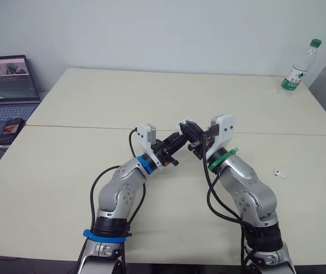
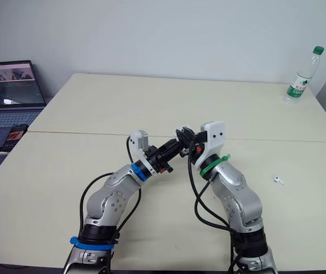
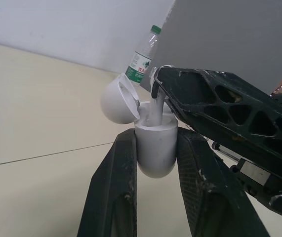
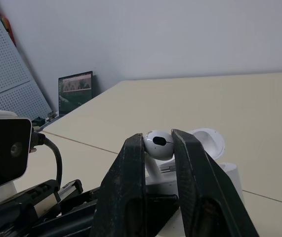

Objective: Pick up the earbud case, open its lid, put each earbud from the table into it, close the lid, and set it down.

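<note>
Halfway through. Clamping open earbud case [image 3: 154,153] in left tool [image 3: 156,136] above bench [image 1: 83,97]; pinching earbud [image 4: 156,142] in right tool [image 4: 158,139], stem seemingly inside it. Leaves second earbud [image 1: 279,173] on bench, right. Light, slippery: grip sides.

Earbud case [image 3: 154,150] is smooth white plastic with a soft satin sheen, lid included. The earbud [image 4: 156,143] is glossier white plastic. Left gripper [image 3: 156,139] and right gripper [image 4: 158,140] are matt black plastic, scuffed and scratched pale. The table [image 1: 94,103] looks smooth, matt cream laminate. The bottle [image 1: 297,68] is clear, glossy plastic.
</note>
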